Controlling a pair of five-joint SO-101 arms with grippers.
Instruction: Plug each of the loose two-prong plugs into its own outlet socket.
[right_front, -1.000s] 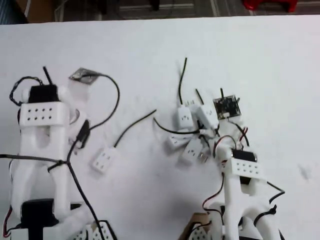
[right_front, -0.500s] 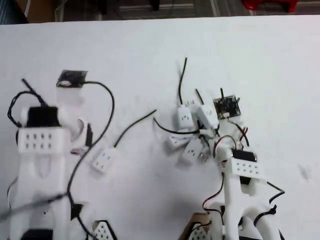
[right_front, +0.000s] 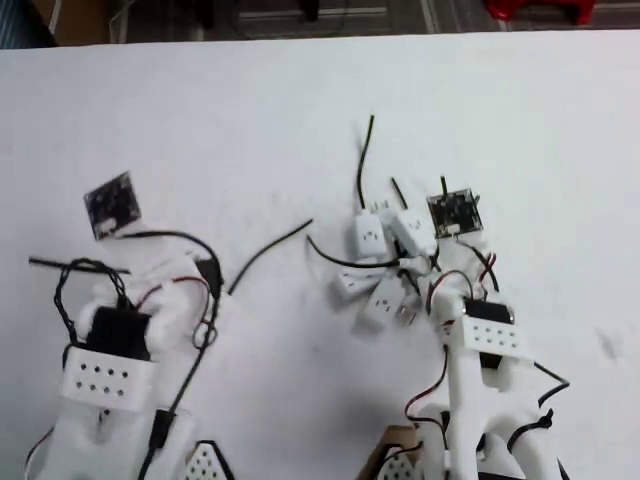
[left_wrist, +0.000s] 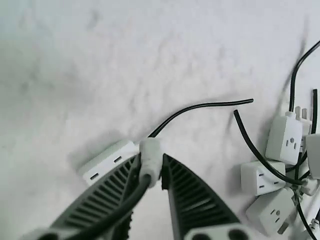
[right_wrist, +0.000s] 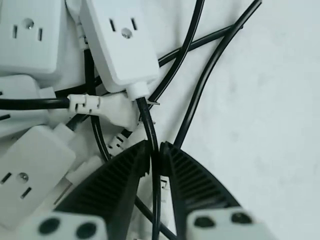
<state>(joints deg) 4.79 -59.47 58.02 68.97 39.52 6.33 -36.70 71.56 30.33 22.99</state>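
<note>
The left gripper (left_wrist: 151, 167), pinching a white plug, has drawn back toward 6 o'clock, seemingly dragging it. The right gripper (right_wrist: 155, 149) stays clamped on a cord (right_wrist: 148, 122).

The left arm (right_front: 105, 372) sits drawn back, its left gripper (left_wrist: 150, 170) pinched tight on a white plug (left_wrist: 150, 152) at the fingertips. The right arm (right_front: 487, 340) extends forward, the right gripper (right_wrist: 155, 150) closed around a black cord (right_wrist: 145, 117) that runs between its jaws.

White outlet socket (left_wrist: 106, 163), black cord (right_wrist: 146, 117), black ribbed left hand (left_wrist: 151, 167), black ribbed right hand (right_wrist: 155, 150), white table (right_front: 520, 110)
</note>
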